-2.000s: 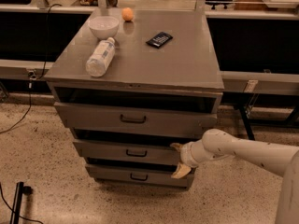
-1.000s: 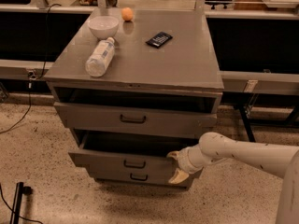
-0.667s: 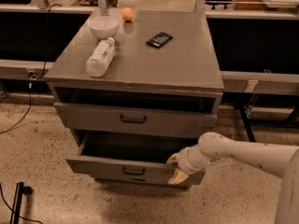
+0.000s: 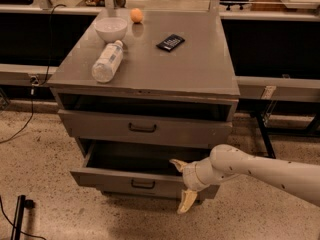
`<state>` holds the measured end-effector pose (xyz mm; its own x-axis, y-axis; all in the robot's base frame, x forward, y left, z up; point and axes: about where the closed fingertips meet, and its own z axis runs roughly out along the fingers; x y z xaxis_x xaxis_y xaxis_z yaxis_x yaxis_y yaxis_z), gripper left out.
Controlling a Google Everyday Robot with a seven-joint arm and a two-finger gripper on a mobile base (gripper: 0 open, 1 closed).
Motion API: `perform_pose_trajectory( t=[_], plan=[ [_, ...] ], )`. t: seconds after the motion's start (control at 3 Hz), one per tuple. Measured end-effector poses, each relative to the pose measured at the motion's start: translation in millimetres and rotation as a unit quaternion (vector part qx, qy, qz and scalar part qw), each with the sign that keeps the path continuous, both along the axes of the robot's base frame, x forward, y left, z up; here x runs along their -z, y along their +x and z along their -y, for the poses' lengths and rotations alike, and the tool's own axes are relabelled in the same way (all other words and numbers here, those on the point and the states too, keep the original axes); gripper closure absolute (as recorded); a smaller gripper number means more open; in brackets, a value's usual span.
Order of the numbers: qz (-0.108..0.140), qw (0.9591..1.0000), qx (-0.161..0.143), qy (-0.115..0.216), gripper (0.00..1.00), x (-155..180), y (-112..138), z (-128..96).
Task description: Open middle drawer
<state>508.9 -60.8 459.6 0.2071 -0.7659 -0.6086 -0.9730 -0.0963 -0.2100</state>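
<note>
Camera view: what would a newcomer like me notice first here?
Probably the pale arm reaching in from the right, with its tool at the right end of the middle drawer, which stands pulled out of the grey cabinet. Next comes the cabinet's top: a plastic bottle lying on its side, a white bowl, a small orange and a dark flat object.

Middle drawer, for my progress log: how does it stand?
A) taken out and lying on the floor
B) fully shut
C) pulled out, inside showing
C: the middle drawer juts out past the top drawer, its dark inside showing, and the gripper is at its right front edge.
</note>
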Motion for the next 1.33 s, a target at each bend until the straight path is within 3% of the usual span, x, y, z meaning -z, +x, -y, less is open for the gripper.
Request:
perform_pose_trajectory(
  t=[0.33, 0.67, 1.33],
  plan=[
    [-0.001, 1.0, 0.0, 0.0, 0.0, 0.4, -0.1, 0.4],
    [-0.018, 0.9998, -0.007, -0.003, 0.0, 2.8, 4.3, 0.4],
    [-0.038, 0.9992, 0.011, -0.008, 0.0, -3.1, 6.2, 6.0]
  ],
)
